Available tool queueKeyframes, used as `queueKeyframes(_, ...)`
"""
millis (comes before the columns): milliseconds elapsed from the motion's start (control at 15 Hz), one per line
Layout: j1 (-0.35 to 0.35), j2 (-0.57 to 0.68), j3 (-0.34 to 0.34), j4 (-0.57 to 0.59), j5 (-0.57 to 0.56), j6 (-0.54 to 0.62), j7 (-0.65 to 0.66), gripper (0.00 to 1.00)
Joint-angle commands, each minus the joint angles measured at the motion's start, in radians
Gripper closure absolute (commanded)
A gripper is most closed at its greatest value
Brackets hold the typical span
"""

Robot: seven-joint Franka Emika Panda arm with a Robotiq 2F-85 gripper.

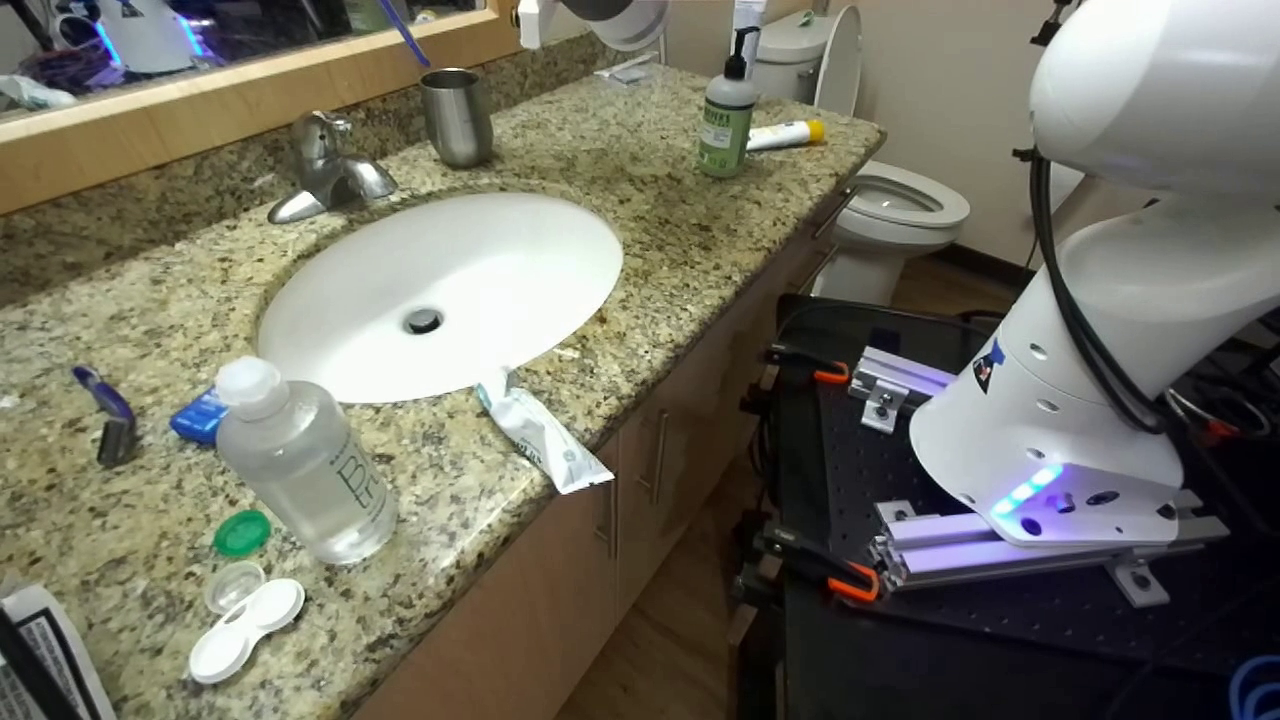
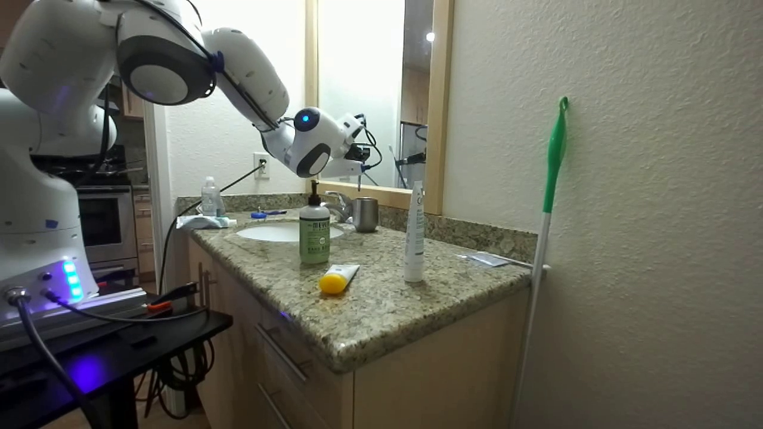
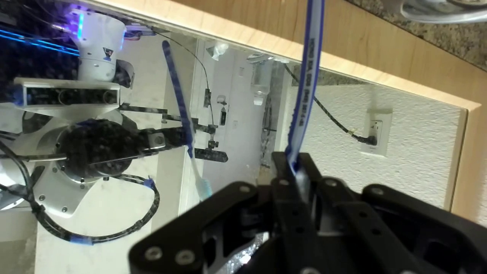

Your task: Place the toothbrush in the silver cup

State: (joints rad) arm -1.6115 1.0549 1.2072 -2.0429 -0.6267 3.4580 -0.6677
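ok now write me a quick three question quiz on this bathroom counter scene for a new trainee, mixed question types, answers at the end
1. Open question: what does the hand grip in the wrist view?

2. True or false: the silver cup lies on its side.

3. Multiple choice: the tube lying near the green soap bottle has a cap that is A) blue, B) yellow, C) black.

Key
1. The toothbrush.
2. False; it stands upright on the counter, near the faucet.
3. B
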Motion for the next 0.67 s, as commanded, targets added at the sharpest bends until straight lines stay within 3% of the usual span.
queueKeyframes(0,0.006,-0.010,-0.018,0.012,-0.065,0.000,0.072,0.97)
queueKeyframes(267,-0.010,0.008,-0.015,0.037,-0.025,0.000,0.054,0.97)
queueKeyframes(333,-0.002,-0.010,-0.040,0.059,-0.082,0.000,0.130,0.97)
queueKeyframes(467,0.014,-0.028,-0.075,0.076,-0.092,0.000,0.184,0.97)
queueKeyframes(533,0.002,-0.008,-0.057,0.070,-0.133,0.000,0.195,0.90)
queueKeyframes(600,0.004,-0.009,-0.068,0.077,-0.139,0.000,0.212,0.90)
